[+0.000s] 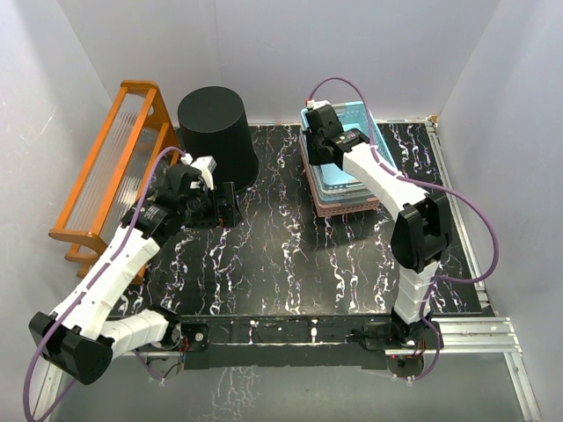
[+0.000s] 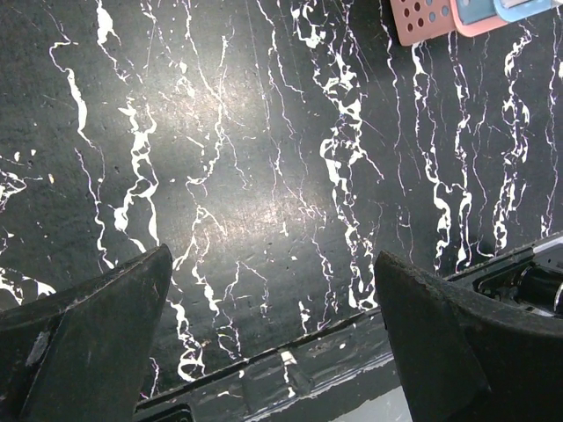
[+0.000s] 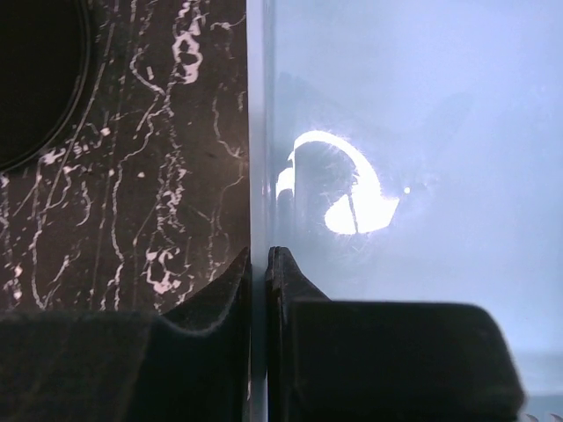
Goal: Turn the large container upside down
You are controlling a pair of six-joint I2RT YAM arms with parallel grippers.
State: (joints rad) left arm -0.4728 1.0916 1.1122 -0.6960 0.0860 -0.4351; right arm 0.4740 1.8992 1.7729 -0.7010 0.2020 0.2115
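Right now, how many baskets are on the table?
4, stacked at the far right: blue basket on top, white basket beneath, then another blue basket, pink basket lowest. More could hide between them.

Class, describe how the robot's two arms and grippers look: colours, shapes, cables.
The left arm and right arm have white boxy shells with black joints. A purple cable runs along each. The left gripper and right gripper are black, each with two wedge-shaped fingers.

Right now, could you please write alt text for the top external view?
A tall black container stands narrow end up at the back of a marbled table, beside an orange rack. The left gripper is open near its base; the right gripper is shut on the top blue basket's rim.
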